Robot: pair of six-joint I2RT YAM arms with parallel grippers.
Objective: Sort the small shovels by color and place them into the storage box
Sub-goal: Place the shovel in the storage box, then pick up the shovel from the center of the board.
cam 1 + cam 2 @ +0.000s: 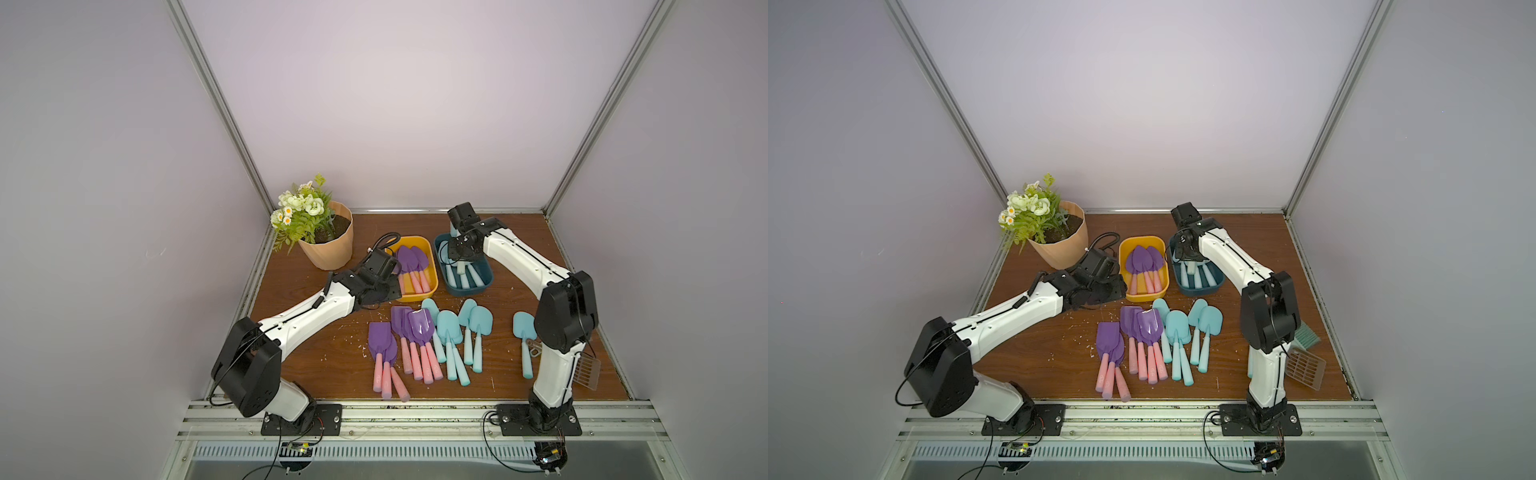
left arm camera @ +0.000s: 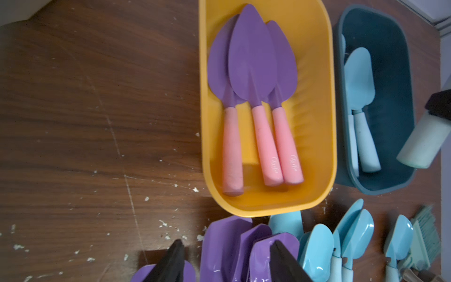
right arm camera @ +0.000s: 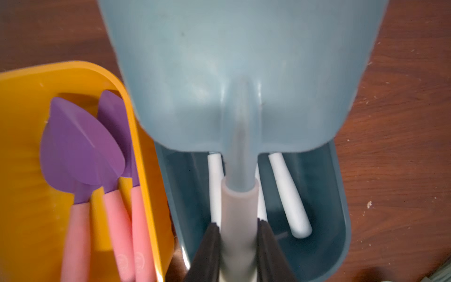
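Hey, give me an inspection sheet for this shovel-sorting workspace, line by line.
Surface: wooden tabletop, scattered with white flecks.
Job's things: three purple shovels in the yellow box; aqua shovels in the blue box; purple pile and aqua pile loose on the tabletop.
Clutter: flowerpot, brown slotted scoop, green brush.
Grippers: left claw open, empty; right claw shut on one aqua shovel, by its handle, over the blue box.
Cables: coiled black cable at the left wrist; loose loops by both bases.
Surroundings: pale walls, aluminium frame.

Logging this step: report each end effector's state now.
Left end effector: open, holding nothing.
Right end effector: closed on aqua shovel.
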